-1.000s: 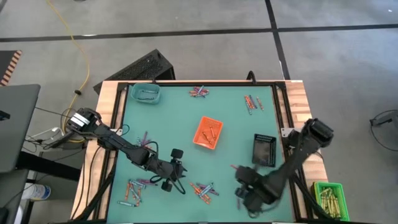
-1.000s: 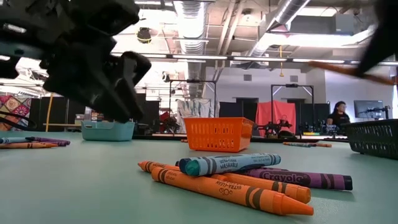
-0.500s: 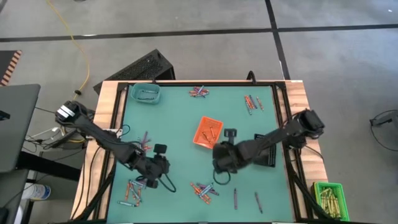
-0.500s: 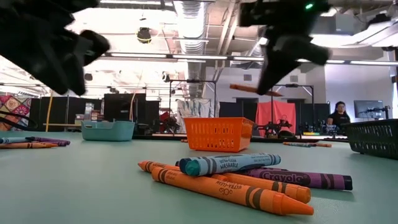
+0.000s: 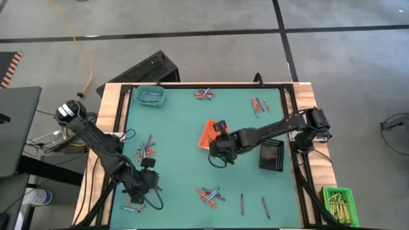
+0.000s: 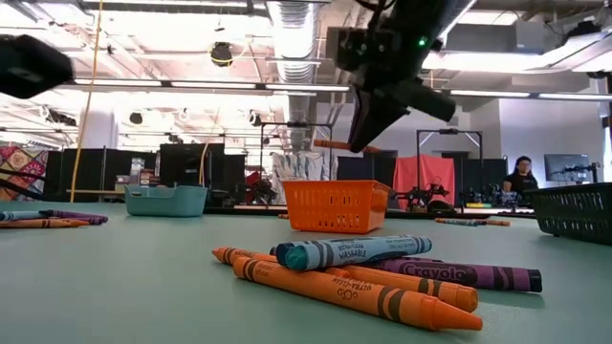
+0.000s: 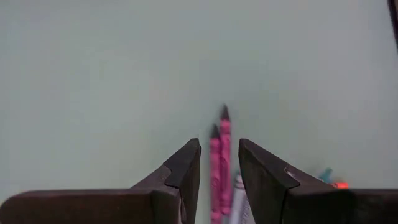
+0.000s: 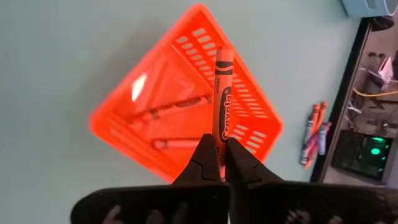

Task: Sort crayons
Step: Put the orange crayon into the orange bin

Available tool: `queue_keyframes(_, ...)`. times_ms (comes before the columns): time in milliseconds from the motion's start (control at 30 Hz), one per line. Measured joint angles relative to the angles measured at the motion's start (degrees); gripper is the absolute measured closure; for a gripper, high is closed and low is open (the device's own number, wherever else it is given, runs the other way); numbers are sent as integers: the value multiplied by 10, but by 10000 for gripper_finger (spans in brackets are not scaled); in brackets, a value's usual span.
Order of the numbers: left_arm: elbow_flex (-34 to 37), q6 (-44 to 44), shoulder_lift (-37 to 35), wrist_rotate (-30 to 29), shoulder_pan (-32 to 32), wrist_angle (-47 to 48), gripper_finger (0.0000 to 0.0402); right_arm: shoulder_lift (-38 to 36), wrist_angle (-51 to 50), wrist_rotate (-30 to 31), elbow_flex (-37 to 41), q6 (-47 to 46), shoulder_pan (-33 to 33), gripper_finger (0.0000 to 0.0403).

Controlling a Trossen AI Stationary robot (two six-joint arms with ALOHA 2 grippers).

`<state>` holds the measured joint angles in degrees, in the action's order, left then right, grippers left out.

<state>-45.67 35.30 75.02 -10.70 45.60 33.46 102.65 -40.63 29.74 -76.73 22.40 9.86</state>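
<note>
Overhead, orange crayon (image 8: pixel 222 102), paper-wrapped, above orange basket (image 8: pixel 249 99)

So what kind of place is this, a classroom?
More likely a robot lab or workshop: bare silver ceiling ducts, dark equipment frames standing behind, and a green-topped wooden table where black robot arms sort crayons into a small orange plastic basket.

Readable text: "Crayola" on the purple crayon (image 6: pixel 459 275) in the front pile, low view. "WASHABLE" on the teal crayon (image 6: pixel 352 252) lying on top of that pile. "Crayola" runs lengthwise on the orange crayon (image 8: pixel 222 99) in the right wrist view. Other crayon print is too small to read.
</note>
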Motion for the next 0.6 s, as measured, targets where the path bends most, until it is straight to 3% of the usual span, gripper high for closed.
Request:
queue_keyframes(333,0,122,0,13,79,28,302,0,10,-44,0,133,-51,402)
queue_keyframes(600,0,212,0,33,115,93,302,0,14,-85,0,141,-81,373)
